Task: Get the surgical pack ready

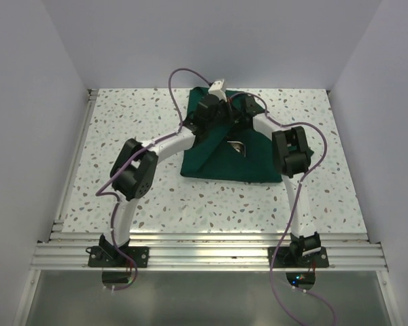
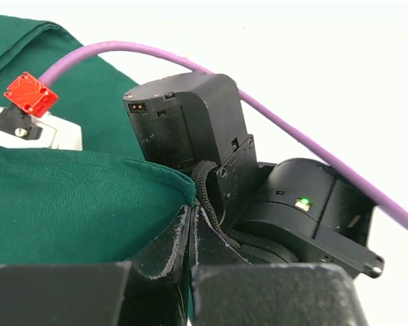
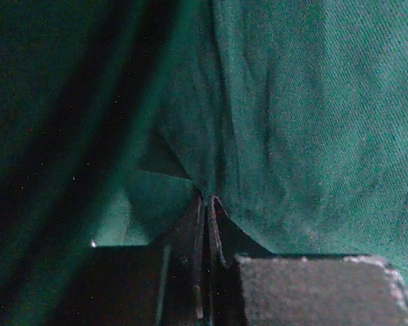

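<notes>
Top external, surgical pack [image 1: 211, 163], near edge left-right

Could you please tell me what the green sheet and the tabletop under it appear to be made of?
The green sheet looks like matte woven cloth: a fine diagonal weave shows, and it creases softly. The tabletop looks smooth, hard and speckled, perhaps terrazzo-style laminate or stone; the view cannot settle which.
</notes>
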Available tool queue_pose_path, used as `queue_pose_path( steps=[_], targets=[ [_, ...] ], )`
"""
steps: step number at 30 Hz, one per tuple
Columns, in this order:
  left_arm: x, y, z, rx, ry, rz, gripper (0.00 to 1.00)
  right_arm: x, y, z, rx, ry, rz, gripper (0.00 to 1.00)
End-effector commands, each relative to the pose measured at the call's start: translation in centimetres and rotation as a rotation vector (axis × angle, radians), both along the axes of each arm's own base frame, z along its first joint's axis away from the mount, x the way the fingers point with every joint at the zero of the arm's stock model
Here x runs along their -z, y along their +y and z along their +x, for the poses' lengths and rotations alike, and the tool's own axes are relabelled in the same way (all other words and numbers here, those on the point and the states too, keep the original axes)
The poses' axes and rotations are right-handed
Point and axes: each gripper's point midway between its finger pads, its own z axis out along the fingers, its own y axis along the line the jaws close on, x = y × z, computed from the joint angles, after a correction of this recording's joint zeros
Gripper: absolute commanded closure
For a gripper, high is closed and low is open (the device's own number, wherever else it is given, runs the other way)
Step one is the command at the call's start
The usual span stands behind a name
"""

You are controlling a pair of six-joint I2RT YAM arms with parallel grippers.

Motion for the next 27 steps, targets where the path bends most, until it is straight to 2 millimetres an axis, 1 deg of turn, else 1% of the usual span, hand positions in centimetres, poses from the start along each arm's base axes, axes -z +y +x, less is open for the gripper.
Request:
queue_pose_path(
  steps=[1,2,4,5,6,7,9,11,15,16,17,19,20,22,23,26,27],
  targets=[
    [-7.5,-3.3,-1.3,0.107,-0.162,-0.232,1.00,0.9,0.0,0.1,0.008,0.002,-0.034,1.00],
    [-8.0,-3.5,-1.5,0.113,-0.174,-0.262,1.00,0.9,0.0,0.1,0.007,0.002,-0.035,1.00],
    [-7.6,-3.6,-1.8,0.129,-0.170,-0.284,1.00,0.9,-0.1,0.1,0.010,0.005,-0.035,1.00],
    [-7.8,-3.8,-1.9,0.141,-0.172,-0.303,1.00,1.0,-0.1,0.1,0.008,0.006,-0.034,1.00],
    [-7.0,-4.1,-1.9,0.151,-0.158,-0.298,1.00,1.0,-0.1,0.1,0.009,0.007,-0.034,1.00],
    [-7.2,-4.4,-1.7,0.154,-0.159,-0.298,1.00,0.9,-0.1,0.1,0.008,0.006,-0.032,1.00],
    [-6.3,-4.4,-1.7,0.153,-0.142,-0.283,1.00,0.9,-0.1,0.1,0.011,0.005,-0.033,1.00],
    [-5.9,-4.0,-1.5,0.133,-0.144,-0.277,1.00,0.7,-0.2,0.1,0.011,0.002,-0.034,1.00],
    [-5.1,-2.8,-1.9,0.095,-0.140,-0.248,1.00,0.2,-0.1,0.3,0.013,-0.001,-0.026,1.00],
    [-5.0,-2.5,-1.8,0.083,-0.139,-0.245,1.00,-0.1,-0.2,0.5,0.018,-0.005,-0.023,1.00],
    [-5.5,-2.1,-1.8,0.063,-0.147,-0.249,1.00,-0.6,-0.1,0.6,0.019,-0.013,-0.021,1.00],
    [-4.9,-1.3,-1.8,0.039,-0.137,-0.237,1.00,-1.1,-0.1,0.8,0.028,-0.018,-0.016,1.00],
    [-5.0,-1.0,-1.6,0.026,-0.135,-0.231,1.00,-1.7,-0.1,1.0,0.034,-0.022,-0.012,1.00],
    [-5.0,-0.7,-1.4,0.014,-0.135,-0.216,1.00,-2.2,-0.1,1.2,0.038,-0.030,-0.007,0.98],
    [-5.1,-0.5,-1.4,0.009,-0.135,-0.212,1.00,-2.7,-0.1,1.3,0.043,-0.040,-0.007,0.95],
    [-5.1,-0.1,-1.3,-0.003,-0.137,-0.196,1.00,-3.4,-0.1,1.6,0.054,-0.047,-0.004,0.90],
    [-5.1,0.1,-1.2,-0.007,-0.140,-0.192,1.00,-3.5,0.0,1.7,0.057,-0.043,0.000,0.90]
  ],
)
